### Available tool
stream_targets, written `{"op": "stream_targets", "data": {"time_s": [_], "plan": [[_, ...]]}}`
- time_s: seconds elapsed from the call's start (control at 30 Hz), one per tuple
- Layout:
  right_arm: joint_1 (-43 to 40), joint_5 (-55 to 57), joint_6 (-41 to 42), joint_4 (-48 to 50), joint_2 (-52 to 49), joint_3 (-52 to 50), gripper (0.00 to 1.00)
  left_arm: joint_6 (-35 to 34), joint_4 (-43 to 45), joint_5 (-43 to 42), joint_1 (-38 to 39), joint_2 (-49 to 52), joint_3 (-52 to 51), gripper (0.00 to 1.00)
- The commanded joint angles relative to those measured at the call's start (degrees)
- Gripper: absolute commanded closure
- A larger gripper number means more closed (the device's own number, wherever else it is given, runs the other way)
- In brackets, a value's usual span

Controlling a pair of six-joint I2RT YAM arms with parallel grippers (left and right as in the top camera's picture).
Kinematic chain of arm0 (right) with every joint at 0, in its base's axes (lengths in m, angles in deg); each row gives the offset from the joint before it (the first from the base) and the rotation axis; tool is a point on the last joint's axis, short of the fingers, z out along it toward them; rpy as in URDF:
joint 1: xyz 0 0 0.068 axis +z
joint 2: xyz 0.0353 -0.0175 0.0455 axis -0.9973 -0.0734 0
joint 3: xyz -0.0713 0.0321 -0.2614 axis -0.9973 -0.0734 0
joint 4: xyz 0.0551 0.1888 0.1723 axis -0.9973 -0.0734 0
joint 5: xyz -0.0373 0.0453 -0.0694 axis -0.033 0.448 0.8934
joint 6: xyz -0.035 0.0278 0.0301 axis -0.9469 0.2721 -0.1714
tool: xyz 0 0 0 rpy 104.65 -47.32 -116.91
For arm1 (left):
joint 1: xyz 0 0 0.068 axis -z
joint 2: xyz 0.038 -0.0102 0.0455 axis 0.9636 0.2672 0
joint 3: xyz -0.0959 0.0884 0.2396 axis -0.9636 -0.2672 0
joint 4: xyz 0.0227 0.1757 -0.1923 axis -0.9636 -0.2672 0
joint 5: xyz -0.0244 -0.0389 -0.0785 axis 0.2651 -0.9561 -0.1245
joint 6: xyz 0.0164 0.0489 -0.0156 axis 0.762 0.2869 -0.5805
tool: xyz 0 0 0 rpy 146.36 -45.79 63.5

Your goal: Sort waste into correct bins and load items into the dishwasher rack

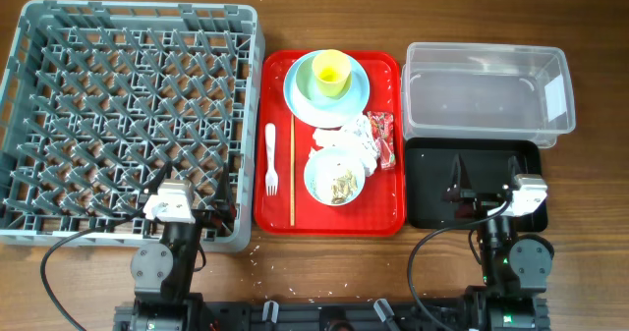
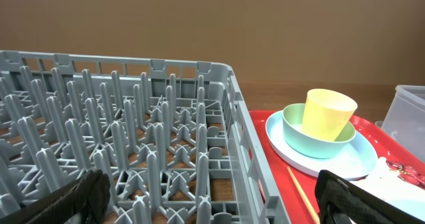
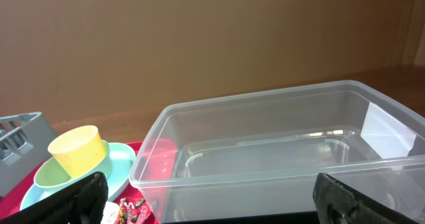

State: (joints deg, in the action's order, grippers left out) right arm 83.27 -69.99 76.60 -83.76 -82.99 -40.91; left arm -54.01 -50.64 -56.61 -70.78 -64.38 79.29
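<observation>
The grey dishwasher rack fills the left of the table. On the red tray a yellow cup sits in a pale blue bowl on a blue plate. A second bowl holds beige scraps, next to a crumpled napkin and a red wrapper. A white fork and a chopstick lie on the tray's left. The clear tub and black tray are at the right. My left gripper is open over the rack's near edge. My right gripper is open over the black tray.
The cup, bowl and plate also show in the left wrist view, right of the rack wall. The right wrist view shows the clear tub straight ahead, with the cup and wrapper at left. Bare wood lies along the front edge.
</observation>
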Motion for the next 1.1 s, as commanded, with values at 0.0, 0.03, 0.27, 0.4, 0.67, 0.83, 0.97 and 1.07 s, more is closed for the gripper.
{"op": "stream_targets", "data": {"time_s": [0.0, 0.03, 0.27, 0.4, 0.67, 0.83, 0.97, 1.07], "plan": [[-0.2, -0.3, -0.9, 0.3, 0.1, 0.0, 0.0, 0.7, -0.7, 0.4, 0.3, 0.0, 0.0, 0.0], [-0.2, -0.3, -0.9, 0.3, 0.1, 0.0, 0.0, 0.7, -0.6, 0.4, 0.3, 0.0, 0.0, 0.0], [-0.2, -0.3, -0.9, 0.3, 0.1, 0.0, 0.0, 0.7, -0.7, 0.4, 0.3, 0.0, 0.0, 0.0], [-0.2, -0.3, -0.9, 0.3, 0.1, 0.0, 0.0, 0.7, -0.6, 0.4, 0.3, 0.0, 0.0, 0.0], [-0.2, -0.3, -0.9, 0.3, 0.1, 0.0, 0.0, 0.7, 1.1, -3.0, 0.3, 0.0, 0.0, 0.0], [-0.2, -0.3, -0.9, 0.3, 0.1, 0.0, 0.0, 0.7, 4.1, -9.9, 0.3, 0.0, 0.3, 0.0], [-0.2, -0.3, -0.9, 0.3, 0.1, 0.0, 0.0, 0.7, 3.3, -15.2, 0.3, 0.1, 4.0, 0.0], [-0.2, -0.3, -0.9, 0.3, 0.1, 0.0, 0.0, 0.4, -0.6, -16.3, 0.3, 1.1, 10.1, 0.0]]}}
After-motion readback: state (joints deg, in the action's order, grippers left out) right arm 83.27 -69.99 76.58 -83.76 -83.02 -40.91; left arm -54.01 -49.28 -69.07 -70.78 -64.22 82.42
